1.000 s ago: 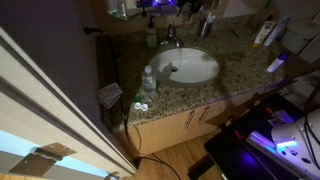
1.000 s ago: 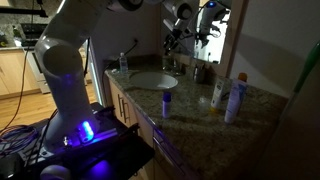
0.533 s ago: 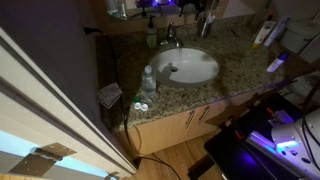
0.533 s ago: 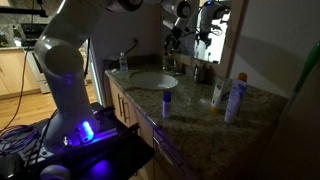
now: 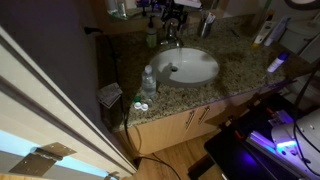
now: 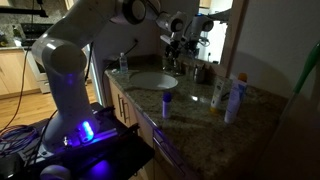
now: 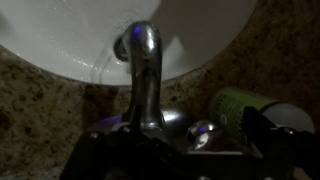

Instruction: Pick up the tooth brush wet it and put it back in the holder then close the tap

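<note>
The shiny silver tap (image 7: 146,70) fills the middle of the wrist view, its spout curving over the white basin (image 7: 60,30). It also shows in both exterior views (image 5: 172,42) (image 6: 172,62). My gripper (image 7: 170,160) hovers close above the tap's base, with dark fingers on either side and a small metal knob (image 7: 200,130) between them; it looks open and empty. In both exterior views the gripper (image 5: 172,18) (image 6: 181,40) is just above the tap. The pale holder (image 5: 207,25) stands behind the basin, beside the tap. The toothbrush is too small to make out.
A green-tinted soap bottle (image 7: 238,105) (image 5: 152,36) stands right next to the tap. A clear water bottle (image 5: 148,82) is at the counter's front. Tall bottles (image 6: 237,98) and a small blue-capped bottle (image 6: 167,103) stand on the granite counter (image 5: 245,70). A wall is behind the tap.
The arm has swung away from the holder and come down over the tap.
</note>
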